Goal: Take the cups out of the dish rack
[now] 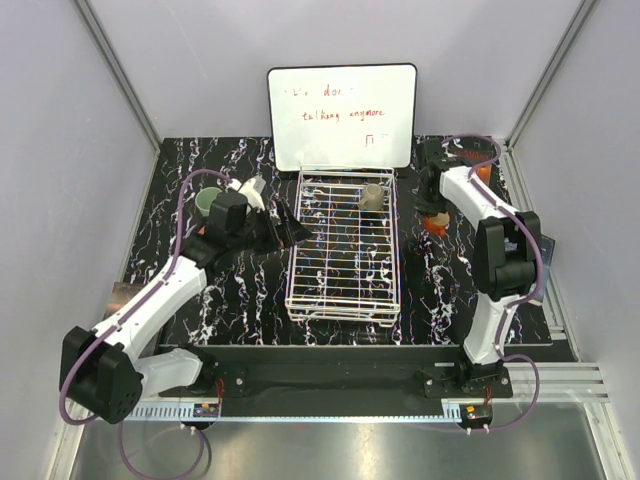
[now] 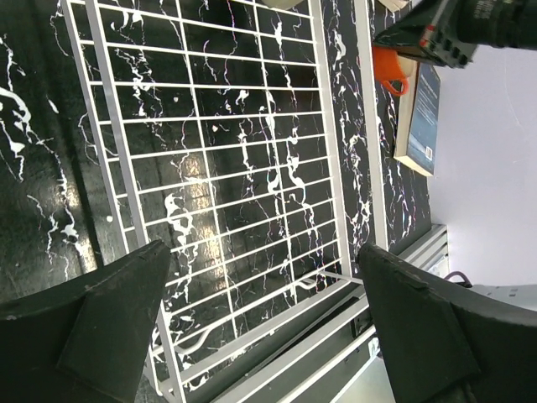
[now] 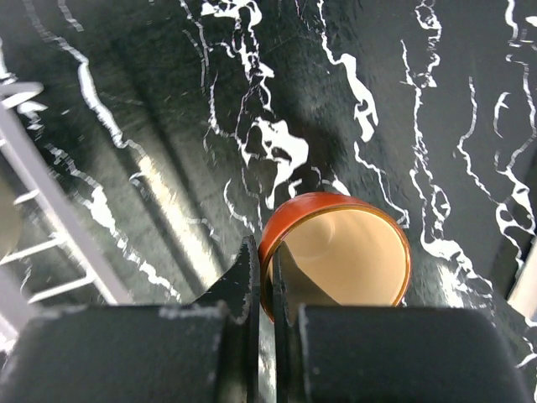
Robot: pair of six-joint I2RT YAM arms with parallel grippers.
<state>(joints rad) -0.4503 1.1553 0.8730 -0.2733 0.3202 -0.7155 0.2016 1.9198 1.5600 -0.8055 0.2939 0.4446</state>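
The orange cup (image 3: 340,252), upright just right of the dish rack (image 1: 340,262), is being gripped at its rim by the right claw (image 3: 270,273). The left claw (image 2: 264,285) is being held wide open, empty, over the rack's left side.

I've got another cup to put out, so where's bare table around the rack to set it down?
Bare tabletop lies near-left, between the left arm and the dish rack, and near-right, between the rack and the right arm. The far corners are crowded: a green cup far left, the orange cup in the right jaws far right.
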